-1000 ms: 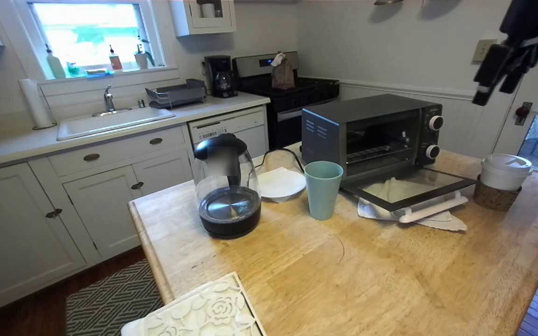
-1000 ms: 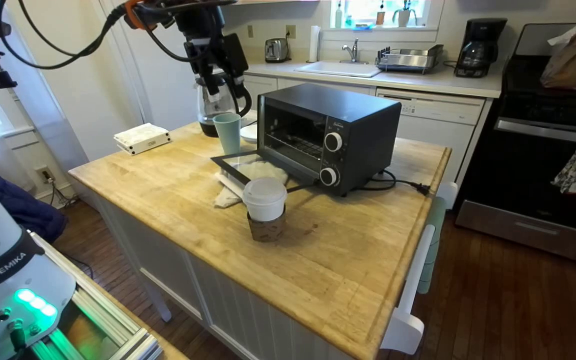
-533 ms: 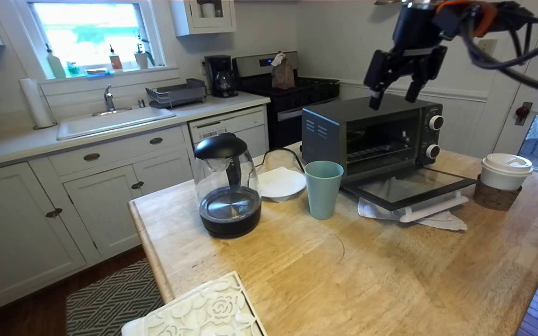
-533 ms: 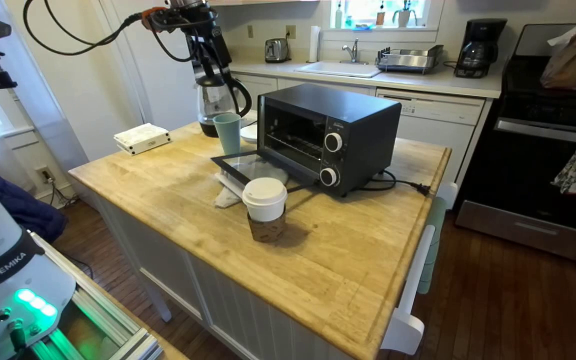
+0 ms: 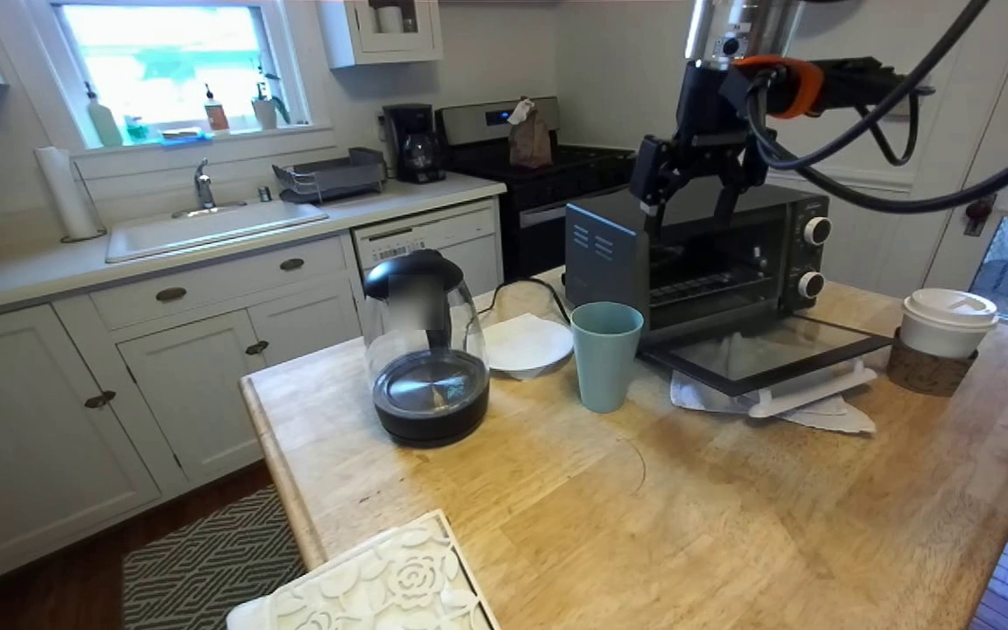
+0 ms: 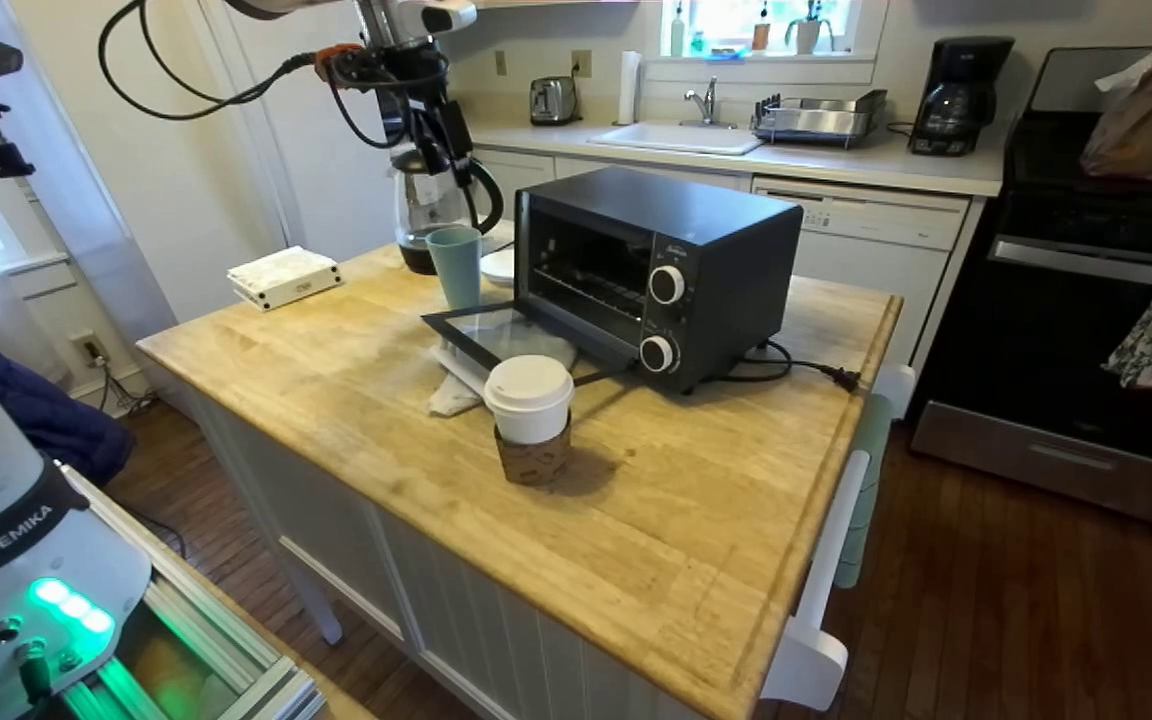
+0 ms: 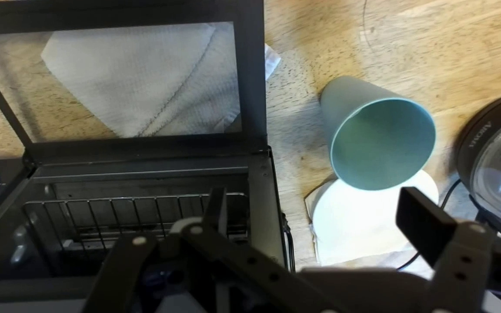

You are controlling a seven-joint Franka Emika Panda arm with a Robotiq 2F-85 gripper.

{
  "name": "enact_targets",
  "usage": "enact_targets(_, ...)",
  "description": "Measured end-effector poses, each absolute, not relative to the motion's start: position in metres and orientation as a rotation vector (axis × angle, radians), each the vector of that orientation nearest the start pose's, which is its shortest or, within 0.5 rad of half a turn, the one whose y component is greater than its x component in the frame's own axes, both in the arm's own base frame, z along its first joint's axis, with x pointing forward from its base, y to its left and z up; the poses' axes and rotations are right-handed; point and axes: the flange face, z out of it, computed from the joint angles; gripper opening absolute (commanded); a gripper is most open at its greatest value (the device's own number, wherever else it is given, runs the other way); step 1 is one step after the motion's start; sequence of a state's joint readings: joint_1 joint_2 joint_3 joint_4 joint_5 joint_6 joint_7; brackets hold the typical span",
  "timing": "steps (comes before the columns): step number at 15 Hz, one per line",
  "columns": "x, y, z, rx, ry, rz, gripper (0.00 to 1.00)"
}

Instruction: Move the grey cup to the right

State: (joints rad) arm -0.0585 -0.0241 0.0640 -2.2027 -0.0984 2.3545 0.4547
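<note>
The grey cup (image 5: 606, 359), a pale grey-teal tumbler, stands upright on the wooden table between the glass carafe and the toaster oven. It also shows in an exterior view (image 6: 455, 268). In the wrist view the cup (image 7: 381, 143) lies ahead of the fingers, its open mouth facing the camera, with nothing inside. My gripper (image 5: 688, 214) is open and empty, higher than the cup, by the oven's top front edge in that view. It also shows in an exterior view (image 6: 456, 170), above the cup and in front of the carafe. In the wrist view the fingers (image 7: 315, 206) are wide apart.
The toaster oven (image 5: 696, 245) has its glass door (image 5: 775, 350) folded down over a cloth. The glass carafe (image 5: 427, 359) and a white plate (image 5: 526, 344) stand close to the cup. A white lidded paper cup (image 6: 529, 400) and a white carved box (image 6: 286, 275) are also on the table (image 6: 636, 540).
My gripper has swung in from the upper right toward the cup and come lower, and it now points downward. The grey cup has not moved.
</note>
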Motion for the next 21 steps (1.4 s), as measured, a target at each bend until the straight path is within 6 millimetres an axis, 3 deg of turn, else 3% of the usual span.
enact_targets(2, 0.544, 0.003, 0.400, -3.028, 0.651, -0.310, 1.00)
enact_targets(8, 0.531, 0.005, 0.328, -2.836, 0.745, -0.242, 1.00)
enact_targets(15, 0.531, 0.004, 0.299, -2.803, 0.799, -0.231, 1.00)
enact_targets(16, 0.531, 0.004, 0.293, -2.804, 0.811, -0.216, 0.96)
enact_targets(17, 0.532, 0.005, 0.288, -2.806, 0.823, -0.203, 0.77)
enact_targets(21, 0.542, 0.015, 0.281, -2.806, 0.842, -0.191, 0.54)
